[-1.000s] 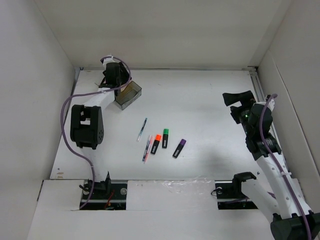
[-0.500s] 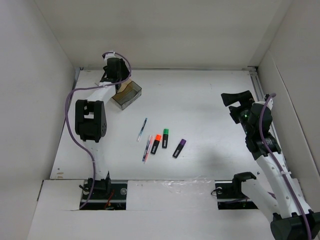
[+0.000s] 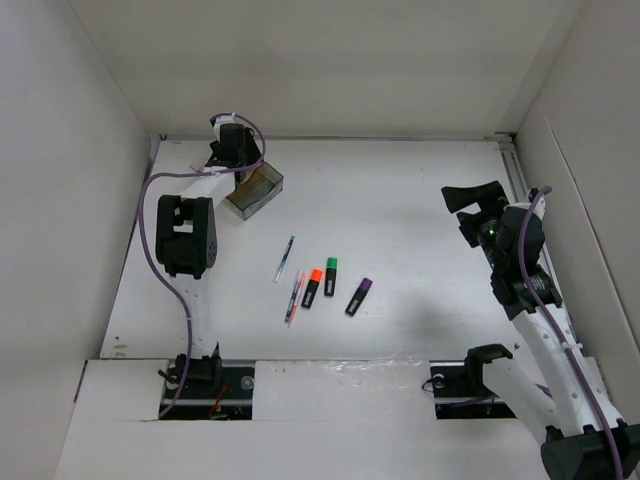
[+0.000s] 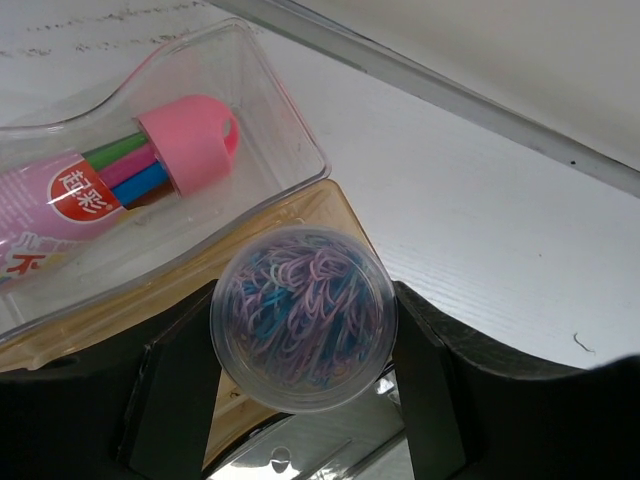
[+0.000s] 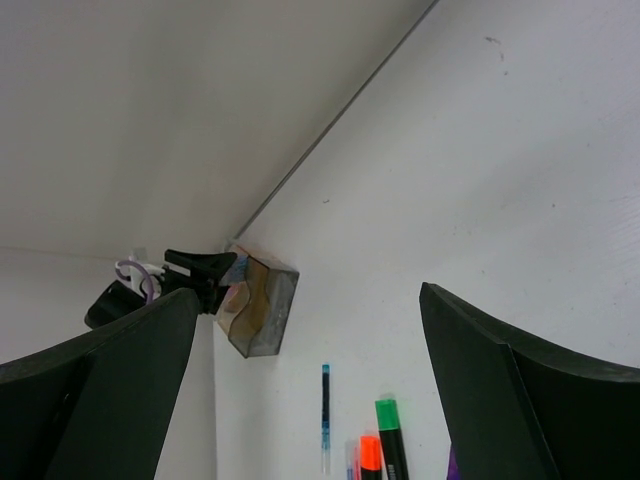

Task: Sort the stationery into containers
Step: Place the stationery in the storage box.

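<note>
Jaws of the left gripper (image 3: 238,168) hang over the clear box (image 3: 258,188) at the far left of the table (image 3: 420,170). The right gripper (image 3: 470,212) gapes wide and empty, well apart from the bluish pen (image 3: 285,258), pink pen (image 3: 294,297), orange highlighter (image 3: 312,287), green highlighter (image 3: 330,276) and purple highlighter (image 3: 358,296).

Left wrist: 2 fingers (image 4: 170,400) clamp a round tub (image 4: 303,318) of coloured loops over the tan compartment, beside the pink-topped bottle (image 4: 110,185) lying in the clear compartment.

Right wrist: the fingers (image 5: 490,400) are spread with nothing between them.

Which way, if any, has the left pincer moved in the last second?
Yes. The left pincer, holding a small clear round tub, has shifted slightly right and farther back, judged against the clear square plastic box.
</note>
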Controlling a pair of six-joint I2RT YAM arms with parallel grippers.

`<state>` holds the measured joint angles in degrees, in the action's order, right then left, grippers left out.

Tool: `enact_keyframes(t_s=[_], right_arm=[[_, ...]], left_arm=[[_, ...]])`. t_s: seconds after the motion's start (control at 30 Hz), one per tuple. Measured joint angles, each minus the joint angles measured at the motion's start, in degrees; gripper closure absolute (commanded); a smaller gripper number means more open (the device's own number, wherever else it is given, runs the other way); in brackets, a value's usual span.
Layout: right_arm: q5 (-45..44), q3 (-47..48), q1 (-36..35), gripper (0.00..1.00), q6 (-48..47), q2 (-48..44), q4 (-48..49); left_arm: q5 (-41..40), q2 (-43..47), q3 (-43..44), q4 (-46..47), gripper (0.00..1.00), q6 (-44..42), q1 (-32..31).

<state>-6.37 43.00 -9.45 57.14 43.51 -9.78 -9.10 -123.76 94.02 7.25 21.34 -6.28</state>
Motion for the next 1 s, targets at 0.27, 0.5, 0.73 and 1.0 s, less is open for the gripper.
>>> enact_keyframes(t_s=[0.27, 0.5, 0.73, 1.0], right_arm=[[0.28, 0.00, 0.00, 0.02, 0.00, 0.00, 0.35], [0.57, 0.00, 0.00, 0.02, 0.00, 0.02, 0.39], [0.90, 0.00, 0.00, 0.02, 0.00, 0.02, 0.48], [1.11, 0.00, 0.00, 0.02, 0.00, 0.02, 1.22]], left_arm=[[-0.09, -0.09, 0.00, 0.17, 0.47, -0.55, 0.00], [-0.17, -0.09, 0.00, 0.42, 0.45, -1.03, 0.00], [-0.48, -0.09, 0.00, 0.33, 0.30, -1.36, 0.00], [-0.50, 1.70, -1.29, 0.74, 0.34, -1.36, -0.42]])
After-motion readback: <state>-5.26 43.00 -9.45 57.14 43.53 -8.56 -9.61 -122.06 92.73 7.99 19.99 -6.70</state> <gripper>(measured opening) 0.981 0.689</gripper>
